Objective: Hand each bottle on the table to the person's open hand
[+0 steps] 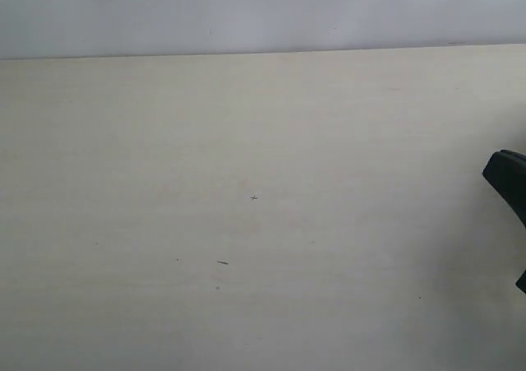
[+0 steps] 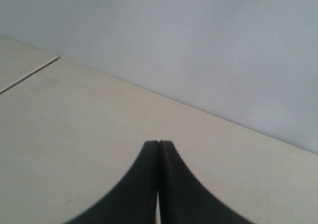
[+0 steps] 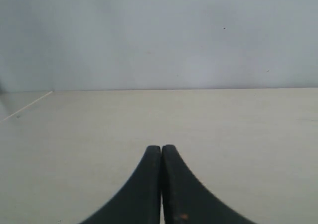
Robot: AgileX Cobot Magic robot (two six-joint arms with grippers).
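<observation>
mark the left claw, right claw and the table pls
left claw [image 2: 158,144], left wrist view, seam between the shut fingertips.
right claw [image 3: 161,148], right wrist view, seam between the shut fingertips.
table [image 1: 246,141], exterior view, bare middle of the top.

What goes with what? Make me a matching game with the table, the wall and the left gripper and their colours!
Things:
1. table
2. wall
3. left gripper

Colours:
A. black
B. pale beige
C. light grey

Pairs: 1-B, 2-C, 3-A.
</observation>
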